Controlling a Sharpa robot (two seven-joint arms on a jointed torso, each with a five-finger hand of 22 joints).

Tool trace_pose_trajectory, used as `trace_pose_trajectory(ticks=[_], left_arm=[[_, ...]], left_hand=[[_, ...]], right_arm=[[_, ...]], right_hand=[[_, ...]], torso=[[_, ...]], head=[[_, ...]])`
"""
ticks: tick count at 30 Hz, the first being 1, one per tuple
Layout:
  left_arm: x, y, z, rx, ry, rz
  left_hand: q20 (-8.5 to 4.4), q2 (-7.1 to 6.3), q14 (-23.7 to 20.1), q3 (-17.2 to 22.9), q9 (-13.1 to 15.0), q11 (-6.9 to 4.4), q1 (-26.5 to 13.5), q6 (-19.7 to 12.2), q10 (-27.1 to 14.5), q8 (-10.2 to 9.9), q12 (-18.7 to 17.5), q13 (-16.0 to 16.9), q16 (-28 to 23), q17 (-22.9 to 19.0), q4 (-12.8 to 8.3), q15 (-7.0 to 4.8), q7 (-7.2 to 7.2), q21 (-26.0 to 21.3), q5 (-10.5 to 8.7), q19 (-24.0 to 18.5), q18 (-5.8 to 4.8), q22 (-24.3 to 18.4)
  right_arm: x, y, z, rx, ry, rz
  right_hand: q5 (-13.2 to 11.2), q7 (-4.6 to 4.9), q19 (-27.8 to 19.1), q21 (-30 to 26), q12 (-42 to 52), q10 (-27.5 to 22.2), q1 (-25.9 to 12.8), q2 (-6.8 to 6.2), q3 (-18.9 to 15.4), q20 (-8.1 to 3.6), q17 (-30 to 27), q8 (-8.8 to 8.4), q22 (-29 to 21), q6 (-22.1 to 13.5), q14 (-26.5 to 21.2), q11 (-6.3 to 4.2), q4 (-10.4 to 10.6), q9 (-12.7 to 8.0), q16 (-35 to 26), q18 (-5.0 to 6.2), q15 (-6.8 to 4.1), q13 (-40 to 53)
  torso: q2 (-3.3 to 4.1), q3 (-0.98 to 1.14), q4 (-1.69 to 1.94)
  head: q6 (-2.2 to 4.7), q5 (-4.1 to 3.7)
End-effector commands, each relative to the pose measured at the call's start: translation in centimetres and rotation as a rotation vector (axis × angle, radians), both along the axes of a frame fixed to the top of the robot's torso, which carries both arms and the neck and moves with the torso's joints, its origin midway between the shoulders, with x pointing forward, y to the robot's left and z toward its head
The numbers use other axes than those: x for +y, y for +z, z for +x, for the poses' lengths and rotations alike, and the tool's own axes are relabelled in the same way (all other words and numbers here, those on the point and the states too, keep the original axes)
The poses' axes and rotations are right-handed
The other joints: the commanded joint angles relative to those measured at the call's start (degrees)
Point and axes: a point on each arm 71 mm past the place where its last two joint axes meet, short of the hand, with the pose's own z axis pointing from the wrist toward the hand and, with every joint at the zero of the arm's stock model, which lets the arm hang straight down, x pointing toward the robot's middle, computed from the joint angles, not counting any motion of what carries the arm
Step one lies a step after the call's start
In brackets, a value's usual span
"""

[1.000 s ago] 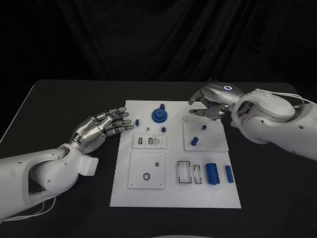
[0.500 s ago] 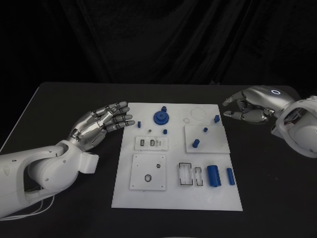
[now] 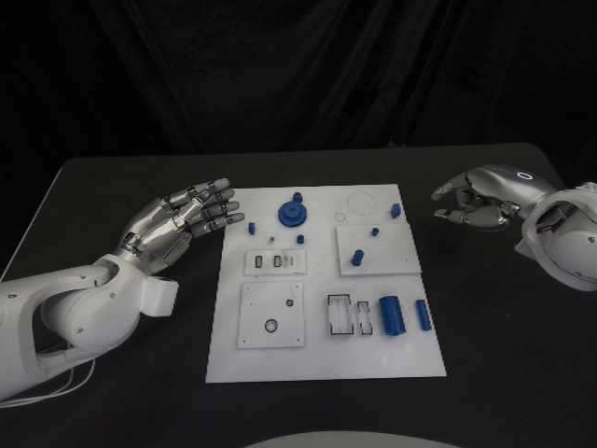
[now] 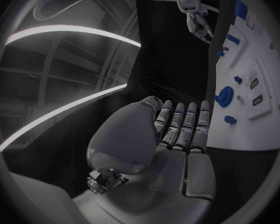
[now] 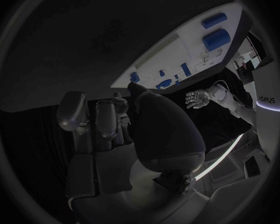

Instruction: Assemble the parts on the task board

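Task board [image 3: 326,359] lies mid-table, partly assembled by my reading: blue gear [image 3: 293,213] and several pegs stand seated, two blue cylinders [image 3: 392,315] lie loose near the slots; left hand [image 3: 177,224] hovers beside it, fingers spread, empty; right hand [image 3: 480,203] hangs off its far corner, curled, seemingly holding nothing.

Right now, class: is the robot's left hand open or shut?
Open. The left hand hovers beside the task board, fingers extended side by side, holding nothing.
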Motion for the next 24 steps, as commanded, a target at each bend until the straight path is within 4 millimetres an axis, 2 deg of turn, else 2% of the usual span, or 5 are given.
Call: trace_pose_trajectory(ticks=[1,4,9,14,24], left_arm=[[0.5,1.4,-0.1,-0.188,0.056,-0.054],[0.6,1.3,0.0,-0.191,0.061,-0.045],[0.7,1.2,0.0,-0.187,0.06,-0.039],[0.7,1.0,0.1,-0.18,0.055,-0.036],[0.7,0.6,0.2,-0.167,0.051,-0.031]], left_hand=[[-0.81,-0.33,-4.9,0.4,0.0,-0.23,-0.4,-0.3,-0.9,0.0,-0.6,-0.1,-3.5,-0.4,-0.2,-0.76,0.4,-1.5,0.16,-2.9,-0.05,-0.7],[-1.96,-0.36,-11.0,0.5,0.0,-1.15,-0.8,-0.9,-2.0,-0.1,-1.3,-0.2,-8.4,-1.0,-0.6,-1.85,0.44,-5.4,0.13,-9.2,-0.12,-2.4],[-2.07,-0.31,-11.3,0.5,-0.1,-1.22,-0.9,-1.1,-2.2,-0.2,-1.4,-0.2,-8.7,-1.0,-0.7,-1.88,0.48,-6.1,0.13,-10.2,-0.19,-2.7],[-2.02,-0.28,-11.4,0.6,-0.1,-1.16,-1.0,-1.3,-2.3,-0.2,-1.5,-0.2,-8.7,-1.0,-0.7,-1.8,0.5,-6.4,0.12,-10.6,-0.25,-2.8],[-1.72,-0.2,-11.7,0.6,-0.1,-0.95,-1.1,-1.7,-2.5,-0.3,-1.7,-0.2,-8.8,-1.0,-0.9,-1.46,0.63,-7.2,0.05,-11.9,-0.37,-3.2]], right_arm=[[0.0,-0.4,0.3,-0.003,-0.01,0.012],[0.4,-1.0,0.5,0.003,0.002,0.01],[1.1,-1.3,1.0,-0.001,0.019,0.011],[1.7,-1.6,1.3,0.002,0.031,0.007],[2.3,-1.9,1.7,-0.003,0.045,0.011]], right_hand=[[-0.1,-0.13,-0.5,-0.3,-0.3,-0.3,0.7,0.04,0.2,-0.06,-0.1,-0.25,6.4,-0.2,-0.5,0.03,0.2,-0.1,-0.2,0.55,0.07,-0.2],[-0.4,-0.1,-0.6,-0.7,-0.7,-0.3,0.8,-0.14,0.1,-0.06,-0.3,-0.43,6.2,-0.5,-0.5,0.05,0.4,-0.2,-0.4,0.6,0.07,-0.6],[-1.0,-0.02,-0.6,-1.2,-1.1,-0.2,0.8,-0.37,-0.1,-0.05,-0.5,-0.54,6.1,-0.8,-0.5,0.1,0.8,-0.4,-0.7,0.64,0.11,-1.0],[-1.5,0.04,-0.6,-1.6,-1.3,-0.3,0.6,-0.39,-0.3,-0.02,-0.6,-0.57,6.0,-1.0,-0.6,0.16,1.1,-0.5,-1.0,0.68,0.15,-1.4],[-2.0,0.15,-0.6,-1.9,-1.6,-0.3,0.2,-0.19,-0.6,0.03,-0.7,-0.56,5.9,-1.2,-0.6,0.26,1.8,-0.6,-1.2,0.7,0.22,-1.7]], torso=[[-0.23,0.83,-0.4],[-0.23,1.17,-0.66],[-0.14,1.63,-0.41],[-0.14,1.69,-0.27],[-0.21,1.53,-0.36]], head=[[-0.21,0.27],[-0.29,0.43],[-0.39,0.23],[-0.32,-0.05],[-0.45,-0.41]])
